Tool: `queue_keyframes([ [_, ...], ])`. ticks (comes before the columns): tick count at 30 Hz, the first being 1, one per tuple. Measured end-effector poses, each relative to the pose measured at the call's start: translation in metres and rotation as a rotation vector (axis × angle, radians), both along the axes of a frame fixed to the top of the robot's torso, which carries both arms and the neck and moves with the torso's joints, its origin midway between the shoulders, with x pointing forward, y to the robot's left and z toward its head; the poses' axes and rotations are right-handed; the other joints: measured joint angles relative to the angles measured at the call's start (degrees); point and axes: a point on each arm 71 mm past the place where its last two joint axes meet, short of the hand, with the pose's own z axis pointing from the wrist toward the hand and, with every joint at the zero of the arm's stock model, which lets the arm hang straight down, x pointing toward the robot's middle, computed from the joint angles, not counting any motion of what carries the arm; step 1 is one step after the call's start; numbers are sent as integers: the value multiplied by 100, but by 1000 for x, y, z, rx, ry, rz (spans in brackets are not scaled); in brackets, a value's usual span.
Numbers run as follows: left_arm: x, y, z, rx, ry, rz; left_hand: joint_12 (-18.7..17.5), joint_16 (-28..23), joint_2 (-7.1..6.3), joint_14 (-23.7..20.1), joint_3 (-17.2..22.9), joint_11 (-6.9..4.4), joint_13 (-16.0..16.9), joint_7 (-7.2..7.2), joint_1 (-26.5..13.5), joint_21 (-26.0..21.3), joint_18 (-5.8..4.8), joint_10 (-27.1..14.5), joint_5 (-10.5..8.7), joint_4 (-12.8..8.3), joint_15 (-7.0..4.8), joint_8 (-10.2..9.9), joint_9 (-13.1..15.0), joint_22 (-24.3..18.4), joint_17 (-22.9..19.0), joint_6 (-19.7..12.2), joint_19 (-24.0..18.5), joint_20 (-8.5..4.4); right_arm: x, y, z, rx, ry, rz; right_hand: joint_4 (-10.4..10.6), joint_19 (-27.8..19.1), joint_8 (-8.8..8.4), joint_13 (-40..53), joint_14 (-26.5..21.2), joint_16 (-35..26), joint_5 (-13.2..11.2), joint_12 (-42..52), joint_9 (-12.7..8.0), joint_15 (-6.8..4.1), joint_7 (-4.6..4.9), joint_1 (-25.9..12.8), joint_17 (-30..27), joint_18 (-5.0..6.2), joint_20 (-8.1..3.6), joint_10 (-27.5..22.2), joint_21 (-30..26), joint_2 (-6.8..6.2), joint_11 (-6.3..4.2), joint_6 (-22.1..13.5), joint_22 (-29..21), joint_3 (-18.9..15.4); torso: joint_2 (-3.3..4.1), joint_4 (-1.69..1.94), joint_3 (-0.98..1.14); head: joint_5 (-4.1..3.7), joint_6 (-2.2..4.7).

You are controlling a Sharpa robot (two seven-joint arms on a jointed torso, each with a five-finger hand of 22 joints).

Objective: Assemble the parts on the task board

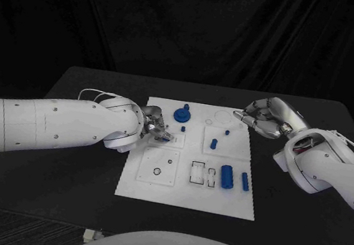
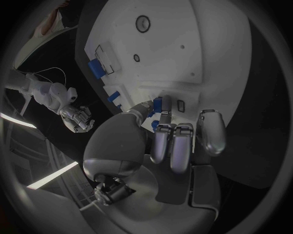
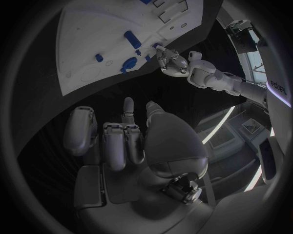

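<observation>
The left hand sits at the board's left edge, its fingers closed together around a small blue part. In the left wrist view that part shows between the fingertips and just over the board, near a small rectangular slot. Most of it is covered by the fingers, so its long axis and which way it points cannot be told.

The right hand hovers past the board's far right corner, well apart from every part. In its own wrist view the fingers are curled in side by side with nothing between them.

On the board, a round-headed part stands near the far edge, with a tiny peg just in front of it. A short part lies in the middle, its long axis running away from the robot, and a small peg stands beyond it. Near the right side a thick cylinder and a thinner bar lie side by side, both with long axes running near to far. Beside the cylinder are two empty rectangular outlines. A square recess with a small ring lies at the near left.
</observation>
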Motion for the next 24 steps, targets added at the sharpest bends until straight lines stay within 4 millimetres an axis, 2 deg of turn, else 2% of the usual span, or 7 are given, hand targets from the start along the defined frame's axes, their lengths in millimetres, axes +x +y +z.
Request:
queue_keyframes([
  [1,0,0,0,0,-1,1,0,0,-36,0,71,0,0,21,36,0,0,0,67,-71,0,0,-7,0,0,-21,0,0,0,0,0,0,0,0,0,0,0,0,0,0,0,0,0,0,0,0,0,0,0,0,0,0,0,0,0,0,-1,0,0,0,0],
  [5,1,1,2,2,-4,3,0,0,-64,0,71,0,0,40,66,0,0,0,77,-71,0,-6,-138,0,0,-40,1,0,0,0,0,0,0,0,0,0,0,0,0,0,0,0,0,0,1,1,0,0,0,0,0,1,0,-1,0,0,-2,0,-1,-8,0],
  [6,1,1,2,2,-4,3,0,0,-42,0,71,0,0,41,87,0,-1,1,77,-71,0,-6,-151,0,0,-40,1,0,0,0,0,-1,0,0,0,0,0,0,0,0,0,0,0,0,2,74,0,1,0,0,0,21,0,-2,0,0,-2,0,-1,-9,0],
  [7,1,1,2,3,-4,3,0,0,-42,0,71,1,0,41,88,0,0,1,77,-71,0,-6,-156,0,0,-40,10,-9,0,0,0,-1,1,-1,0,0,0,0,0,0,0,0,0,0,11,162,0,1,0,0,0,-31,0,-11,0,0,-2,-1,-1,-9,0],
  [10,2,1,3,5,-5,4,0,0,-42,0,71,1,0,41,88,0,0,1,77,-71,0,-7,-220,0,0,-41,20,-19,0,0,0,-1,1,-1,0,0,0,0,0,0,0,0,0,0,10,165,0,1,0,0,0,-32,0,-10,0,0,-3,-1,-1,7,0],
  [24,17,-3,26,36,1,-31,0,0,-42,0,72,1,0,42,88,0,0,1,76,-70,0,-7,-220,0,0,-41,20,-19,2,1,-1,-4,3,-1,0,0,0,0,0,0,0,0,0,0,10,165,0,1,0,0,0,-32,0,-10,0,0,0,-1,-1,-9,0],
])
